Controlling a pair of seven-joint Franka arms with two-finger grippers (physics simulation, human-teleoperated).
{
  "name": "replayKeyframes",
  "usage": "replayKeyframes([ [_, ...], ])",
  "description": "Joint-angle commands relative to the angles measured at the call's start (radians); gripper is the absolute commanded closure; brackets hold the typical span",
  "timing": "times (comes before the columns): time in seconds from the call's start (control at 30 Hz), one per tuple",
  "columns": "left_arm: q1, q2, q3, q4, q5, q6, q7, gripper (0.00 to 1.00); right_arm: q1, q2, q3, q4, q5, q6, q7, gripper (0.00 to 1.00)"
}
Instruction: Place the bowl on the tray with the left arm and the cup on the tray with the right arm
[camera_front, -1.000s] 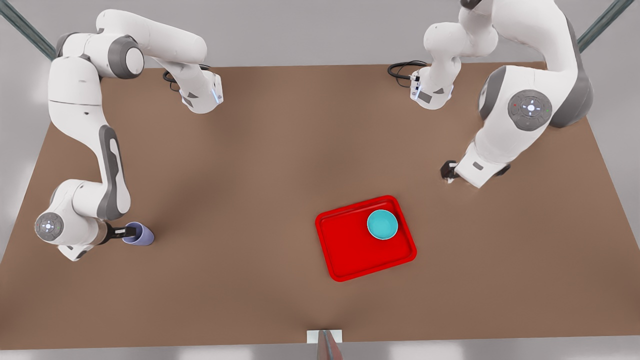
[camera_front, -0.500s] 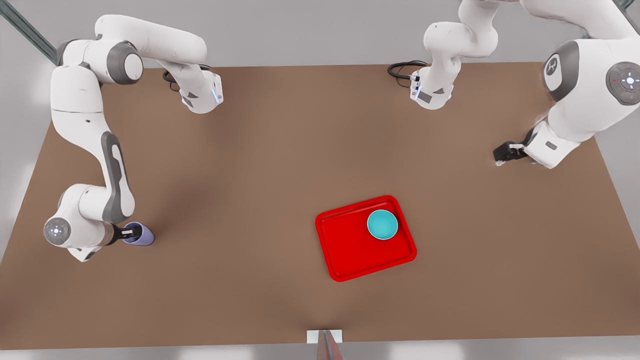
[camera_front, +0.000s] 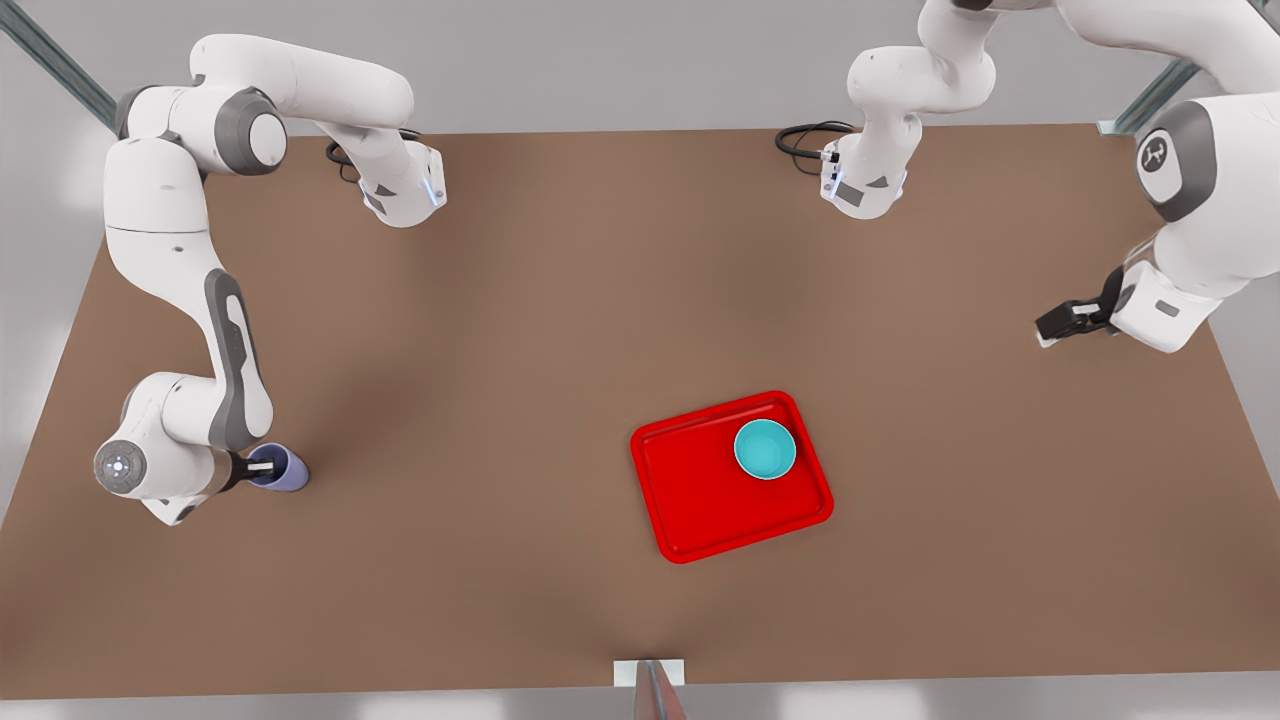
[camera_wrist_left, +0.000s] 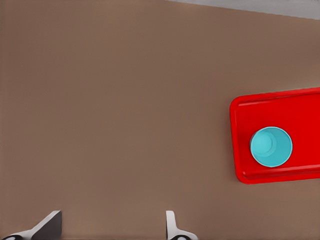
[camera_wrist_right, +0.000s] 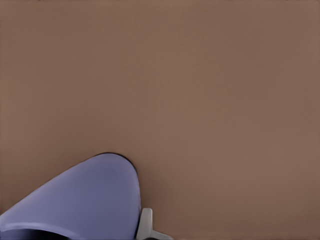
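The cup (camera_front: 283, 469) is gripped at its rim by the right gripper (camera_front: 262, 466), standing on the table (camera_front: 520, 320). The left gripper (camera_front: 1060, 323) is held with fingers spread wide, empty, well apart from the tray (camera_front: 700, 500), in whose corner the bowl (camera_front: 765, 449) is seated.

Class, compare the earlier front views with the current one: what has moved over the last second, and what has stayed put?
The left gripper, open and empty, swung from near the tray toward the front view's right. The right gripper stays at the cup; the bowl remains on the tray.
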Motion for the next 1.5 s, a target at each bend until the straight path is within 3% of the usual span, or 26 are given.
replayKeyframes([
  [0.0, -0.007, -0.002, -0.001, 0.000, 0.001, 0.000, 0.000, 0.00, 0.000, -0.001, 0.000, 0.000, -0.005, 0.000, 0.003, 0.79],
  [0.2, -0.009, 0.000, 0.000, 0.000, -0.001, 0.000, -0.002, 0.00, 0.000, -0.010, 0.002, -0.002, -0.005, -0.003, 0.005, 0.79],
  [0.47, -0.012, 0.003, 0.000, 0.000, 0.002, 0.002, -0.002, 0.00, -0.012, -0.048, 0.126, 0.011, -0.005, -0.020, 0.014, 0.79],
  [0.7, -0.010, 0.003, -0.001, 0.000, 0.002, 0.002, -0.002, 0.00, 0.399, -0.030, 0.132, 0.126, 0.079, -0.020, 0.169, 0.79],
  [0.73, -0.009, 0.003, 0.000, 0.000, 0.001, 0.002, -0.002, 0.00, 0.466, -0.018, 0.114, 0.153, 0.088, -0.021, 0.215, 0.79],
  [0.77, -0.009, 0.003, 0.000, 0.000, 0.002, 0.002, -0.002, 0.00, 0.570, 0.004, 0.036, 0.202, 0.151, -0.021, 0.233, 0.79],
  [0.83, -0.010, 0.003, -0.001, 0.001, 0.002, 0.002, -0.002, 0.00, 0.819, 0.051, -0.199, 0.293, 0.342, -0.057, 0.256, 0.79],
  [0.87, -0.009, 0.003, -0.001, 0.000, 0.002, 0.002, -0.002, 0.00, 0.899, 0.082, -0.265, 0.325, 0.395, -0.063, 0.292, 0.79],
  [1.0, -0.010, 0.003, -0.001, 0.000, 0.002, 0.002, -0.002, 0.00, 0.997, 0.171, -0.285, 0.454, 0.419, -0.055, 0.442, 0.79],
  [1.1, -0.010, 0.005, 0.000, 0.000, 0.002, 0.002, -0.002, 0.00, 1.124, 0.251, -0.439, 0.509, 0.594, -0.052, 0.480, 0.79],
  [1.47, -0.010, 0.005, 0.000, 0.000, 0.002, 0.002, -0.002, 0.00, 1.230, 0.358, -0.472, 0.600, 0.697, 0.104, 0.678, 0.79],
])
